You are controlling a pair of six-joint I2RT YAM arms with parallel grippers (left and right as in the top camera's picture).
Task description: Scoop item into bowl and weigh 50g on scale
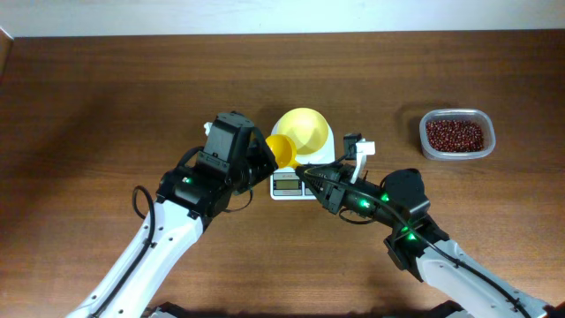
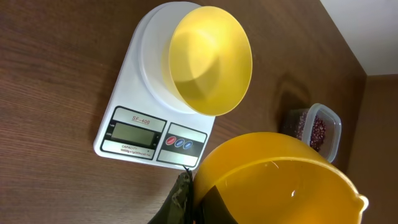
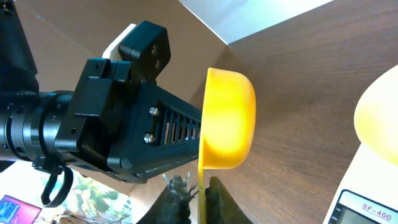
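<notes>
The pale yellow bowl (image 1: 305,130) stands empty on the white scale (image 1: 284,186); both show in the left wrist view, bowl (image 2: 211,59) and scale (image 2: 134,134). The yellow scoop (image 1: 280,148) hangs empty just left of the bowl, above the scale's front left. My right gripper (image 1: 305,172) is part open around its thin handle (image 3: 202,180). My left gripper (image 1: 263,157) is shut on the wall of the scoop's cup (image 2: 273,180), one finger outside and one inside. The red-brown beans (image 1: 455,134) lie in a clear tub at the far right.
The clear plastic tub (image 1: 425,132) stands on the wooden table, well right of the scale, and also shows in the left wrist view (image 2: 333,118). In the right wrist view the left arm's black body (image 3: 112,124) sits close behind the scoop's cup (image 3: 230,118).
</notes>
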